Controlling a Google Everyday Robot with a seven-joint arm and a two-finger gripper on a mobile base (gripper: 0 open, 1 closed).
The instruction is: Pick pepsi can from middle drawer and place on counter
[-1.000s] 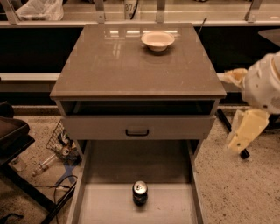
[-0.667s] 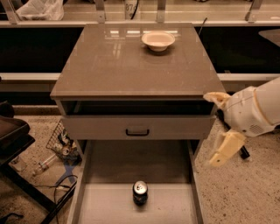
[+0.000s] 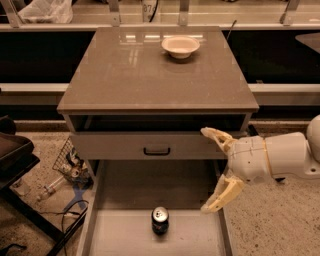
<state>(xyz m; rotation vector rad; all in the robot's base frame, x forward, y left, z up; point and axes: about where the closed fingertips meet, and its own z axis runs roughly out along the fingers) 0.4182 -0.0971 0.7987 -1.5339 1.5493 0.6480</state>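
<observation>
The hand (image 3: 212,170) was held spread wide and empty over the right wall of the drawer (image 3: 125,235). The can (image 3: 160,220) was stood upright on the drawer floor, below and to the left of the hand and apart from it. It was judged light, slick and easily dented, best gripped gently across its mid-body.

A lab or test workshop is suggested rather than a home: loose cables (image 3: 70,226) and a wire basket (image 3: 69,159) of clutter are seen on the speckled floor (image 3: 280,222) left of the table (image 3: 150,75). Metal racking (image 3: 184,11) is set behind it, and a pale robot claw (image 3: 206,170), fingers spread, is held at its front right.
</observation>
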